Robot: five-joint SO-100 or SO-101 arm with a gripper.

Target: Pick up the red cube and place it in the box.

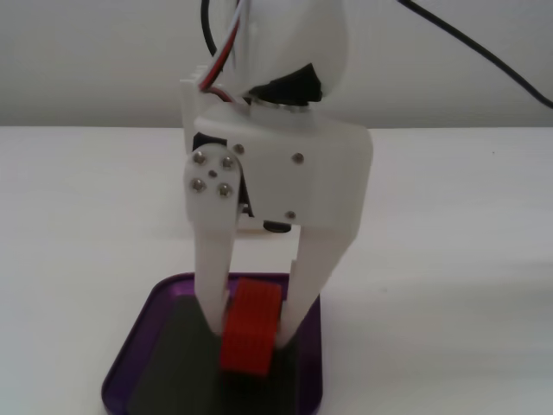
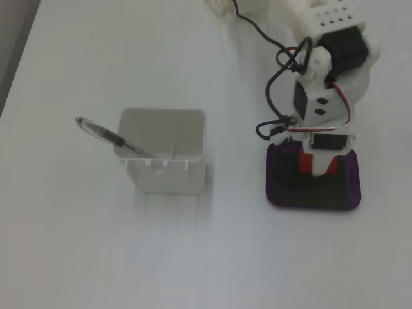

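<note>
The red cube is a small ribbed red block held between the two white fingers of my gripper, right over the dark floor of the box. The box is a shallow purple tray with a dark inner floor at the bottom of a fixed view. The cube's lower end is at or just above the floor; I cannot tell if it touches. In the other fixed view the gripper points down over the tray, and the cube shows as red edges beside the white finger.
A tall white plastic container with a pen leaning out of it stands to the left of the tray. Black and red cables hang from the arm. The white table extends all around.
</note>
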